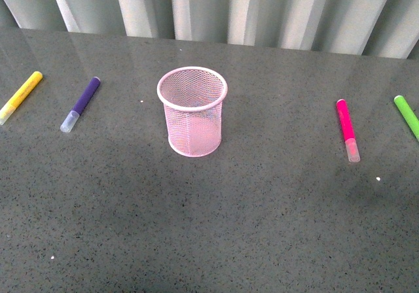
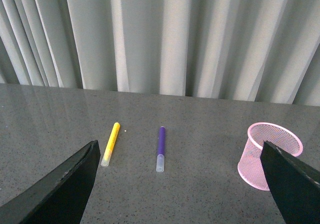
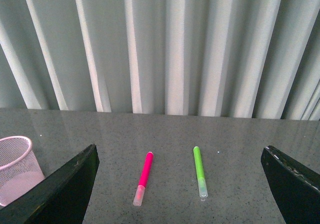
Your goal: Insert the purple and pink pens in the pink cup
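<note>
The pink cup (image 1: 192, 112) stands upright and empty in the middle of the grey table; it also shows as the pink cup (image 2: 270, 155) and the pink cup (image 3: 15, 169). To its left lies the purple pen (image 1: 81, 103), seen again as the purple pen (image 2: 160, 148). On the right lies the pink pen (image 1: 347, 129), the same pink pen (image 3: 143, 177) in the right wrist view. My left gripper (image 2: 180, 184) hangs open well short of the purple pen. Likewise open, my right gripper (image 3: 180, 184) is held back from the pink pen. Neither arm shows in the front view.
A yellow marker (image 1: 21, 96) lies left of the purple pen, also the yellow marker (image 2: 110, 144). A green marker (image 1: 407, 116) lies at the right edge, also the green marker (image 3: 200, 171). A pleated curtain (image 1: 216, 8) backs the table's far edge.
</note>
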